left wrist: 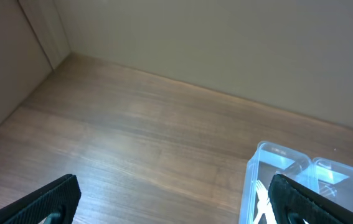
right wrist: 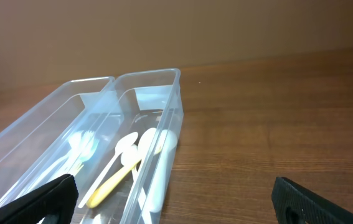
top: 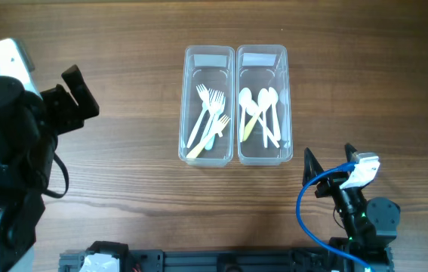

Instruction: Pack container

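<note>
Two clear plastic containers stand side by side at the table's middle. The left container [top: 208, 57] holds several white and pale yellow forks [top: 209, 121]. The right container [top: 263, 54] holds several white spoons and a yellow one [top: 261, 113]. My left gripper [top: 80, 92] is open and empty, far left of the containers; in the left wrist view [left wrist: 176, 199] the left container [left wrist: 254, 168] is at the lower right. My right gripper [top: 328, 168] is open and empty, near the right container's front right corner; the right wrist view [right wrist: 176, 199] shows the spoons [right wrist: 123, 165].
The wooden table [top: 123, 166] spreads around the containers. A blue cable [top: 302, 215] loops by the right arm's base. A black rail [top: 198, 261] runs along the front edge. A pale wall [left wrist: 226, 43] stands behind the table's far edge.
</note>
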